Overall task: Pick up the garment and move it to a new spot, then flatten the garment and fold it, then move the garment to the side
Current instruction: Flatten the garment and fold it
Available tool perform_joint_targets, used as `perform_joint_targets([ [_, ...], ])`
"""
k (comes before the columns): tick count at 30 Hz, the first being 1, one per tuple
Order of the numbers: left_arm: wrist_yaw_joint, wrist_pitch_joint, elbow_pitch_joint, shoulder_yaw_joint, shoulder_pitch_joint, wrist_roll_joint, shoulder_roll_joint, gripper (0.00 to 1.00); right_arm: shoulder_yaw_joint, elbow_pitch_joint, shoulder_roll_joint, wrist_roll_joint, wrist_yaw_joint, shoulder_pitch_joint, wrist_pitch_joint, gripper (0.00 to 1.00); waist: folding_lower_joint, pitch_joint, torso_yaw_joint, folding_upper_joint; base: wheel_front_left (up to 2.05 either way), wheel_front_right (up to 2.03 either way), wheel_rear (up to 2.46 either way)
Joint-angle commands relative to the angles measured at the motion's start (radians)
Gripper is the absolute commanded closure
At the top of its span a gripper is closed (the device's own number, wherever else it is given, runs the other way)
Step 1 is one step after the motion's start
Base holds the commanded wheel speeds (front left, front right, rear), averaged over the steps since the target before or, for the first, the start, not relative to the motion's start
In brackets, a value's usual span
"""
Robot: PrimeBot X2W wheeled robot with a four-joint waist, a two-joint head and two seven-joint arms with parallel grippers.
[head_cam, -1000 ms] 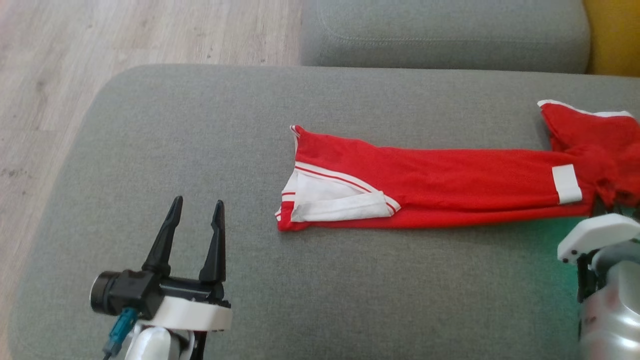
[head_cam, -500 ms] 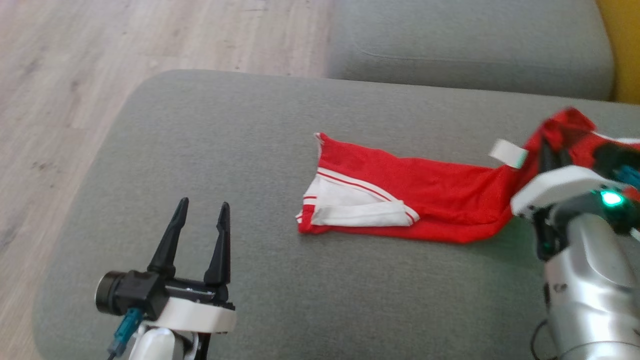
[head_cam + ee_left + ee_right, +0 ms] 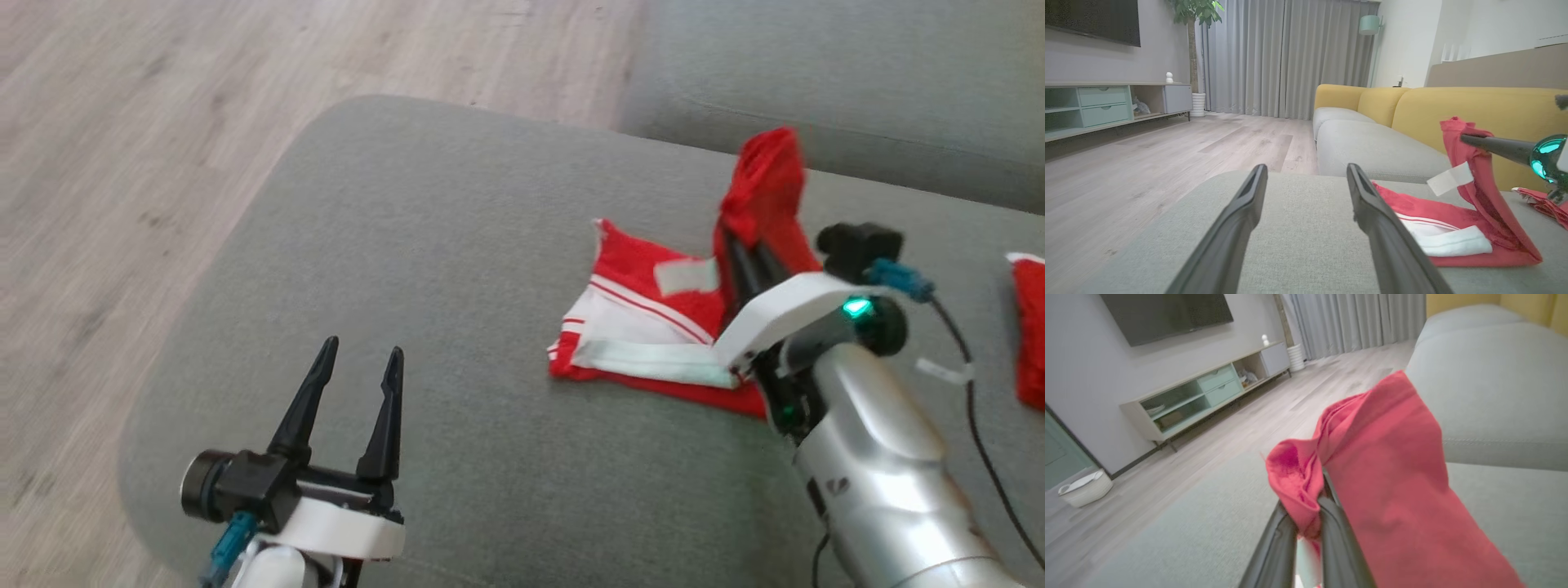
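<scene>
A red garment with white trim lies on the grey sofa cushion. Its white-banded end rests flat. My right gripper is shut on the other end and holds it up, doubled back over the flat part. In the right wrist view the red cloth bunches between the closed fingers. The left gripper stands open at the cushion's near left, apart from the garment. Seen from the left wrist, the garment lies to the right of the open fingers.
A further red piece with white trim lies at the right edge; I cannot tell whether it joins the garment. A second grey cushion lies behind. Wooden floor borders the cushion's left. A yellow sofa back stands beyond.
The right gripper has lifted the garment's right end and carried it left, over the flat part. The head view has shifted. The left gripper has moved slightly, still open.
</scene>
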Motion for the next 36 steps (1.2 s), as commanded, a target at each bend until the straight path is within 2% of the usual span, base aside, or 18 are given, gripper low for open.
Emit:
perform_joint_targets([
  [1,0.002,-0.005,-0.030,0.018,-0.045,-0.007,0.005,0.00,0.055,-0.013,0.006,0.027,-0.002,-0.039,-0.016,1.00,0.0000,0.020,0.036,0.0000,0.00,0.00,0.00],
  [11,0.002,-0.005,-0.020,-0.013,-0.069,-0.020,0.003,0.00,0.226,0.109,0.006,0.140,-0.002,-0.053,-0.070,1.00,0.0000,0.061,0.118,0.0000,0.00,0.00,0.00],
  [16,0.002,-0.005,-0.018,-0.029,-0.079,-0.024,0.002,0.00,0.258,0.160,0.006,0.174,-0.002,-0.068,-0.097,1.00,0.0000,0.076,0.142,0.0000,0.00,0.00,0.00],
  [20,0.002,-0.005,-0.011,-0.039,-0.085,-0.025,0.001,0.00,0.325,0.174,0.006,0.222,-0.002,-0.068,-0.107,1.00,0.0000,0.077,0.153,0.0000,0.00,0.00,0.00],
  [21,0.002,-0.005,-0.010,-0.039,-0.085,-0.025,0.001,0.00,0.347,0.175,0.006,0.229,-0.002,-0.069,-0.106,0.97,0.0000,0.077,0.154,0.0000,0.00,0.00,0.00],
  [22,0.002,-0.005,-0.008,-0.038,-0.086,-0.025,0.001,0.00,0.361,0.190,0.006,0.224,-0.002,-0.074,-0.106,0.09,0.0000,0.077,0.153,0.0000,0.00,0.00,0.00],
  [23,0.002,-0.005,-0.006,-0.038,-0.087,-0.024,0.001,0.00,0.379,0.211,0.006,0.210,-0.002,-0.080,-0.098,0.00,0.0000,0.076,0.151,0.0000,0.00,0.00,0.00],
  [27,0.002,-0.005,-0.002,-0.046,-0.095,-0.021,0.000,0.00,0.406,0.221,0.006,0.197,-0.002,-0.096,-0.112,0.00,0.0000,0.069,0.139,0.0000,0.00,0.00,0.00],
  [31,0.002,-0.005,-0.006,-0.040,-0.095,-0.013,0.001,0.00,0.403,0.170,0.006,0.210,-0.002,-0.100,-0.142,0.00,0.0000,0.053,0.109,0.0000,0.00,0.00,0.00],
  [34,0.002,-0.005,-0.011,-0.030,-0.094,-0.008,0.004,0.00,0.357,0.160,0.006,0.159,-0.002,-0.113,-0.154,0.00,0.0000,0.041,0.071,0.0000,0.00,0.00,0.00],
  [36,0.002,-0.005,-0.015,-0.017,-0.089,-0.005,0.007,0.00,0.280,0.117,0.006,0.071,-0.002,-0.119,-0.155,0.00,0.0000,0.032,0.036,0.0000,0.00,0.00,0.00],
])
